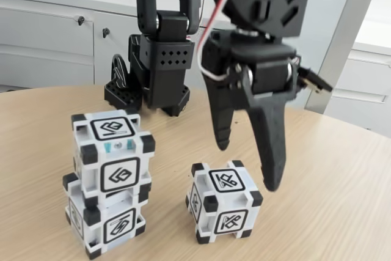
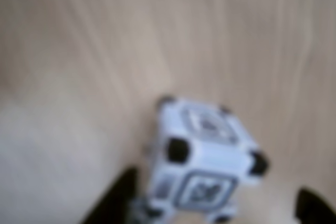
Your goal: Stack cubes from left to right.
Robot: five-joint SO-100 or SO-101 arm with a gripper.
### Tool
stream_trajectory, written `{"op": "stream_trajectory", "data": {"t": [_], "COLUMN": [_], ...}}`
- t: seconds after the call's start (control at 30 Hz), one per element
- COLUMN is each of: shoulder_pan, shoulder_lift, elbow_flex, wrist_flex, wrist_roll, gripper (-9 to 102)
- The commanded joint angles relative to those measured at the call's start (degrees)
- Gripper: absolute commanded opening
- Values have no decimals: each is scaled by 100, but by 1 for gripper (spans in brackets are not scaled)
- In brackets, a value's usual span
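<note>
While open and empty above the lone cube, gripper straddling it slightly off-centre; two cubes already stacked just left of lone cube. Risks: fingertip landing on top edge, tipping or shoving cube; later bumping stack, toppling upper cube. Wrist view blurred.

An office or lab is suggested: a pale wooden table is set near, and white cabinets with keyed locks are seen far left.
</note>
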Motion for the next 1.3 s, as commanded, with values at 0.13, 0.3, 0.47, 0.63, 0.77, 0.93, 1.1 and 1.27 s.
{"op": "stream_trajectory", "data": {"t": [0.13, 0.3, 0.47, 0.63, 0.77, 0.93, 1.1, 1.27], "shoulder_pan": [105, 466, 677, 703, 703, 703, 703, 703], "shoulder_lift": [-475, -677, -677, -896, -1239, -1380, -1380, -1336], "elbow_flex": [-44, -35, -35, -35, -44, -105, -79, -114], "wrist_flex": [-598, -624, -624, -633, -633, -633, -633, -589], "wrist_roll": [-79, -44, -123, -246, -316, -325, -325, -299], "gripper": [31, 30, 29, 29, 29, 28, 23, 18]}}
